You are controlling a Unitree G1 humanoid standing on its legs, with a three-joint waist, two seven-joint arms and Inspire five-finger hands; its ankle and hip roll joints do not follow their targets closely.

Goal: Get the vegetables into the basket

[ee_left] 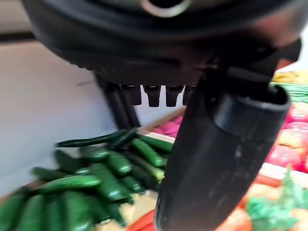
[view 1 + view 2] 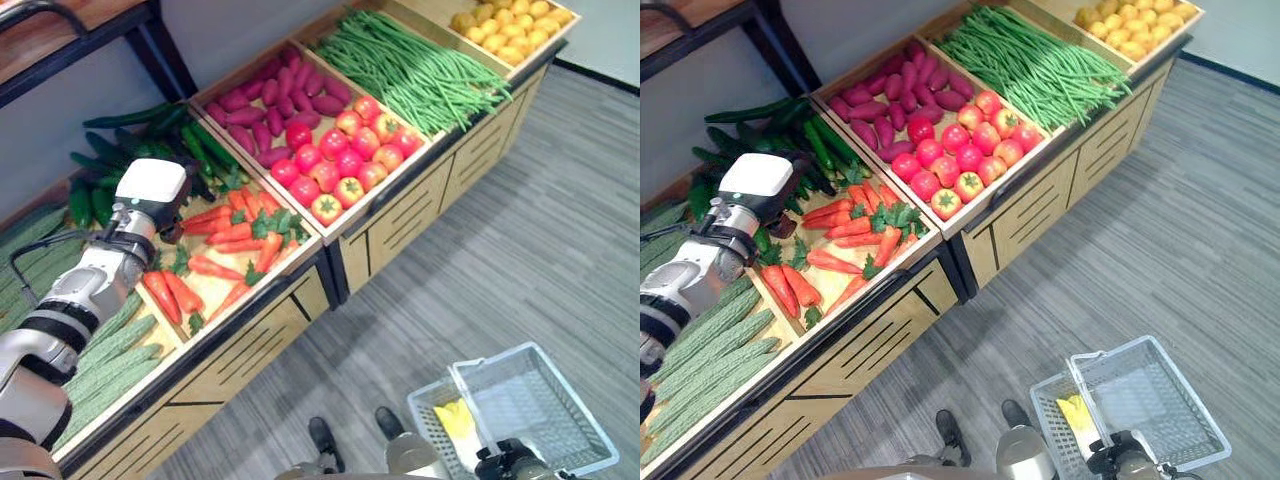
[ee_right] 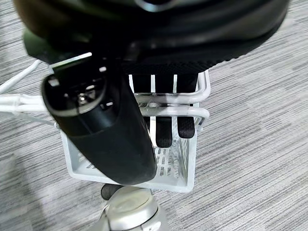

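Early going: basket [image 2: 530, 405] at lower right of the frame, hooked by its handle in the right hand [image 3: 166, 122] with fingers curled, holding one yellow item [image 2: 456, 418]. At left, left hand [image 2: 150, 200] over the carrots [image 2: 225, 245], fingers straight, empty. Vegetables mostly unpicked.

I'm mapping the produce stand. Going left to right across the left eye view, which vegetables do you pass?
Bitter gourds → cucumbers → carrots → purple sweet potatoes → tomatoes → green beans → yellow produce.
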